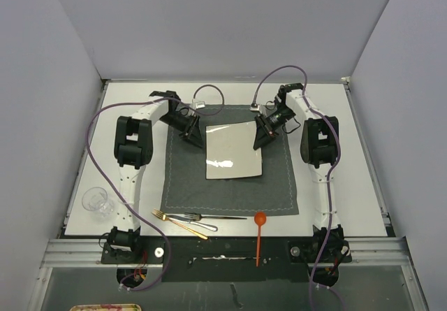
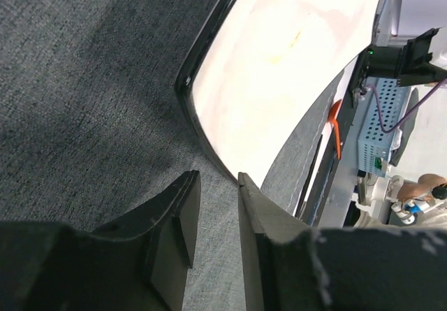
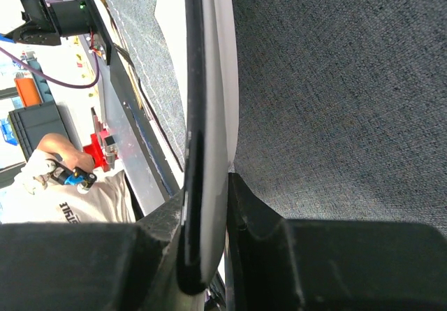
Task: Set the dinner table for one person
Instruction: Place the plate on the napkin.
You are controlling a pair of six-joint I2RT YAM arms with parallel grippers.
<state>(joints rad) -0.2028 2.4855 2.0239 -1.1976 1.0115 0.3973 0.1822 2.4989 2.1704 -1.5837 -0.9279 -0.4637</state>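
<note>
Your white surface (image 1: 349, 185) fills the floor of a booth with plain grey walls (image 1: 230, 24) on 3 sides. A dark grey placemat (image 1: 188, 185) lies in its middle, and a square off-white plate (image 1: 234, 161) sits near the mat's middle. A clear glass (image 1: 96, 202) stands near the left edge. A gold fork (image 1: 178, 223) and silver cutlery lie along the mat's near edge, beside an orange-red spoon (image 1: 259, 237).

Both of your arms are bent at the elbow and reach inward. The left pincer (image 1: 194, 138) is at the plate's far left corner and the right pincer (image 1: 260, 140) is at its far right corner.

From above you cannot read either grip. The left wrist view shows the fingers (image 2: 174, 213) slightly spread, with only mat between them and the plate's dark rim just ahead. The right wrist view shows the plate's rim pinched between that pincer's 2 fingers. It also shows a person in a white shirt (image 3: 70, 185) beyond the surface, out of the top view.
</note>
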